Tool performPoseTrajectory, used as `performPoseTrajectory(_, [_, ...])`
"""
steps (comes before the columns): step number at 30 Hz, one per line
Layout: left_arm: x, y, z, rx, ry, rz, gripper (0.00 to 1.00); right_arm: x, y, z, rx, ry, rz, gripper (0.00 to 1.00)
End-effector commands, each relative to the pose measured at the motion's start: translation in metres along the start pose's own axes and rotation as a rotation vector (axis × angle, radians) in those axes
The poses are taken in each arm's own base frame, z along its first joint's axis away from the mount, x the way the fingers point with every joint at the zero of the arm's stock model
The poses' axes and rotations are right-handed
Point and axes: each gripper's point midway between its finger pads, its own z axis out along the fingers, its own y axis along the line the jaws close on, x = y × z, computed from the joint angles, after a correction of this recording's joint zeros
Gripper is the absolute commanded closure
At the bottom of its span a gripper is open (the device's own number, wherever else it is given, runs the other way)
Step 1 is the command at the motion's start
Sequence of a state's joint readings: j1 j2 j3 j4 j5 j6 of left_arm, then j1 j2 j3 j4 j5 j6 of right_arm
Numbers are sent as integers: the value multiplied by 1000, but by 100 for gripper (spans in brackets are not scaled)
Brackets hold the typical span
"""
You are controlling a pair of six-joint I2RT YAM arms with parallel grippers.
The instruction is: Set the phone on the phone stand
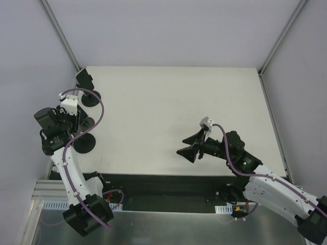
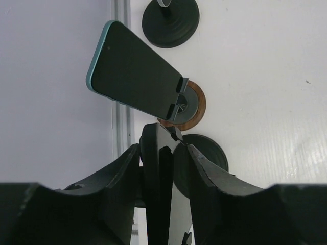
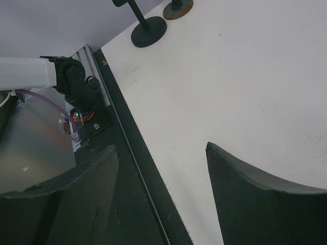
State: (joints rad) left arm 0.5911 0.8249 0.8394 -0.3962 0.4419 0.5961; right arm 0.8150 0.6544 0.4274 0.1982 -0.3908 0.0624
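The phone [image 2: 133, 76], dark screen in a teal case, leans tilted on the cradle of the phone stand with the round brown base [image 2: 194, 104]. My left gripper [image 2: 163, 150] is just near of it, not touching it. Its jaws are apart and straddle the thin black plate [image 2: 156, 178] of another stand seen edge-on, with white table showing by the right finger. In the top view the left gripper [image 1: 79, 122] is at the table's left edge, and the phone is hidden there. My right gripper [image 3: 162, 148] is open and empty over the table's near edge [image 1: 190, 144].
Two other black stands flank the brown one: a round base [image 2: 171, 20] beyond it and another [image 2: 207, 158] under my left fingers. The wall and a metal rail [image 2: 120, 117] run close on the left. The white table [image 1: 179, 102] spreads to the right.
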Motion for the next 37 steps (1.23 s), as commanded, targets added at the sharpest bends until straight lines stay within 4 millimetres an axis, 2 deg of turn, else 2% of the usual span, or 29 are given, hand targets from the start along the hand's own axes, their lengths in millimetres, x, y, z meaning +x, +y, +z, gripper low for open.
performPoseTrajectory(1, [4, 14, -1, -77, 7, 16, 58, -15, 11, 0, -50, -57, -22, 29])
performPoseTrajectory(4, [-2, 16, -3, -93, -18, -4, 50, -15, 11, 0, -51, -59, -26, 29])
performPoseTrajectory(5, [-5, 20, -5, -116, -28, -7, 22, -16, 11, -1, -50, -61, -27, 29])
performPoseTrajectory(7, [-19, 26, -10, -158, -79, -37, 12, -15, 10, 0, -49, -59, -24, 29])
performPoseTrajectory(8, [-24, 30, -12, -185, -98, -54, 1, -15, 10, 0, -46, -61, -26, 29])
performPoseTrajectory(9, [-27, 38, -17, -238, -111, -77, 1, -14, 10, 0, -46, -57, -21, 29])
performPoseTrajectory(10, [-43, 44, -24, -287, -185, -115, 1, -15, 9, 0, -45, -57, -21, 29])
performPoseTrajectory(14, [-74, 58, -48, -421, -300, -208, 1, -13, 4, 1, -16, -57, -10, 27])
performPoseTrajectory(15, [-91, 58, -57, -435, -341, -214, 1, -13, -4, 2, 22, -63, -4, 27])
performPoseTrajectory(16, [-94, 67, -66, -509, -349, -268, 1, -14, -9, 1, 53, -68, -4, 26])
performPoseTrajectory(17, [-101, 68, -71, -524, -368, -296, 1, -7, -18, -1, 106, -45, 6, 26])
performPoseTrajectory(18, [-115, 65, -79, -511, -412, -301, 1, -9, -37, -4, 211, -60, 10, 25])
performPoseTrajectory(20, [-136, 44, -80, -413, -460, -313, 1, -4, -59, -14, 354, -31, 21, 24])
performPoseTrajectory(21, [-148, 38, -86, -379, -490, -315, 1, -10, -79, -26, 482, -64, 21, 24])
performPoseTrajectory(22, [-159, 20, -84, -297, -513, -331, 1, -15, -86, -33, 540, -86, 24, 23])
performPoseTrajectory(23, [-166, 8, -85, -238, -530, -335, 1, -9, -94, -43, 605, -59, 30, 22])
performPoseTrajectory(25, [-175, -21, -77, -90, -534, -370, 1, -19, -104, -64, 710, -93, 12, 21])
performPoseTrajectory(26, [-182, -46, -75, 22, -536, -371, 1, -14, -106, -74, 745, -61, 3, 21])
performPoseTrajectory(27, [-183, -61, -70, 88, -522, -391, 1, -28, -104, -86, 764, -97, -26, 21])
performPoseTrajectory(28, [-184, -74, -69, 140, -519, -391, 1, -33, -103, -95, 786, -106, -35, 18])
performPoseTrajectory(29, [-188, -100, -70, 235, -521, -373, 1, -32, -101, -110, 813, -100, -42, 16])
performPoseTrajectory(30, [-186, -109, -66, 252, -517, -356, 1, -49, -97, -123, 841, -139, -52, 13])
performPoseTrajectory(31, [-186, -120, -66, 275, -515, -338, 1, -53, -95, -133, 851, -141, -83, 4])
performPoseTrajectory(32, [-189, -140, -72, 337, -524, -303, 1, -54, -91, -148, 867, -154, -72, 2])
performPoseTrajectory(33, [-189, -146, -74, 341, -533, -268, 1, -66, -83, -154, 852, -201, -78, 0])
performPoseTrajectory(34, [-191, -153, -79, 364, -548, -251, 1, -75, -77, -159, 829, -224, -103, 3])
performPoseTrajectory(36, [-198, -170, -95, 435, -586, -209, 1, -86, -72, -182, 873, -276, -78, 3])
performPoseTrajectory(37, [-201, -173, -102, 462, -602, -205, 1, -102, -61, -193, 857, -324, -80, 3])
